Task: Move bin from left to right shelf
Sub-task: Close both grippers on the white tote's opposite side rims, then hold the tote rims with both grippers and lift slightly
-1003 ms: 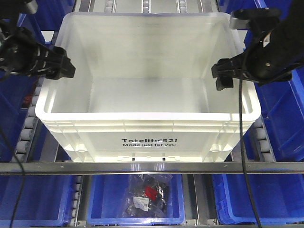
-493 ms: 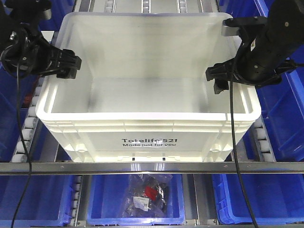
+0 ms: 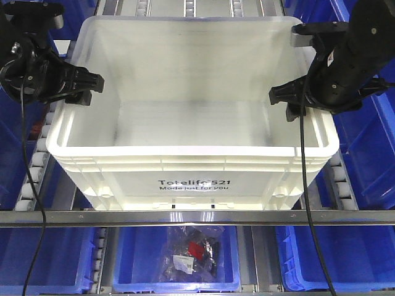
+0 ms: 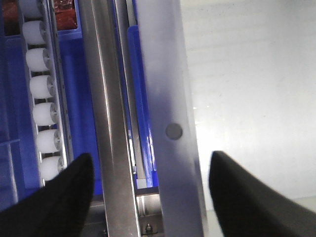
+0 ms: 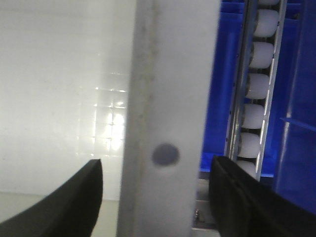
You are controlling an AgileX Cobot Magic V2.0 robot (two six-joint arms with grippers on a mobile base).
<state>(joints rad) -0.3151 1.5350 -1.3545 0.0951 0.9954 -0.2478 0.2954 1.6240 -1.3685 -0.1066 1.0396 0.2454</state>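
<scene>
Front view: white bin (image 3: 191, 179) sits on the upper roller shelf at frame centre, upright, open mouth up. The printed side faces 6 o'clock, just behind the front shelf rail (image 3: 185, 217). The long axis looks to run 9 to 3 o'clock.

Left gripper (image 3: 88, 86) is at 9 o'clock of the bin, over the left rim about midway along it. Right gripper (image 3: 290, 102) is at 3 o'clock, over the right rim.

Left wrist view: left gripper (image 4: 150, 154) has its jaws spread wide and grips nothing. The bin's rim (image 4: 170, 98) runs 12 to 6 o'clock between them. One finger (image 4: 69, 192) lies outside, over the steel rail (image 4: 106, 98). The other lies over the bin's interior. Clear gaps on both sides. Rollers (image 4: 42, 89) at 9 o'clock.

Right wrist view: right gripper (image 5: 157, 162) is likewise wide apart and holds nothing. The rim wall stands between the jaws. One finger (image 5: 74, 197) is over the interior, the other on the outer side by the rollers at 3 o'clock. No contact visible.

Blue bins (image 3: 179, 271) flank and sit below; the one at 6 o'clock holds a clear bag (image 3: 191, 253) of dark items.
</scene>
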